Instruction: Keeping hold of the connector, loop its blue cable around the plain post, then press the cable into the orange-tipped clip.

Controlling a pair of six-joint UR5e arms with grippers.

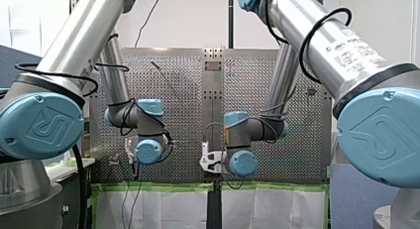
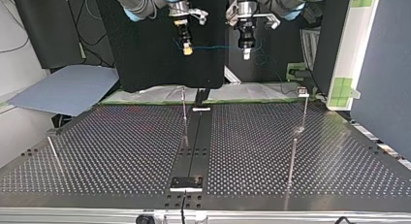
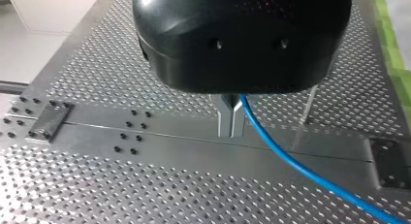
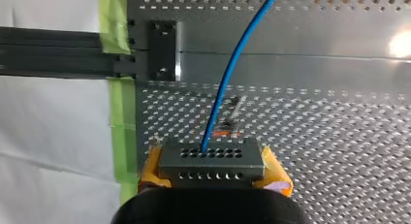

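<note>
Front view: both arms reach in over the perforated bench, with their wrists close together near its middle seam. You can't read either grip from here.

Top view: the right pincer, yellow pads, hangs at the view's left. The left pincer hangs just beside it at the right. The blue cable is strung between the two, and both are held well above the bench. Thin posts stand on the bench below them, well apart from the cable.

Left wrist view: the left pincer's metal fingers are clenched together with the blue cable pinched at them. The cable comes out on one side and runs off slack over the bench. A post stands beyond the fingers, apart from the cable.

Right wrist view: the right pincer is clenched on the connector, a grey block with rows of holes and a yellow pad tight on each side. The blue cable leaves one of its holes and arcs away ahead. The orange-tipped clip shows on the bench just ahead of the connector, under the cable and not touching it
</note>
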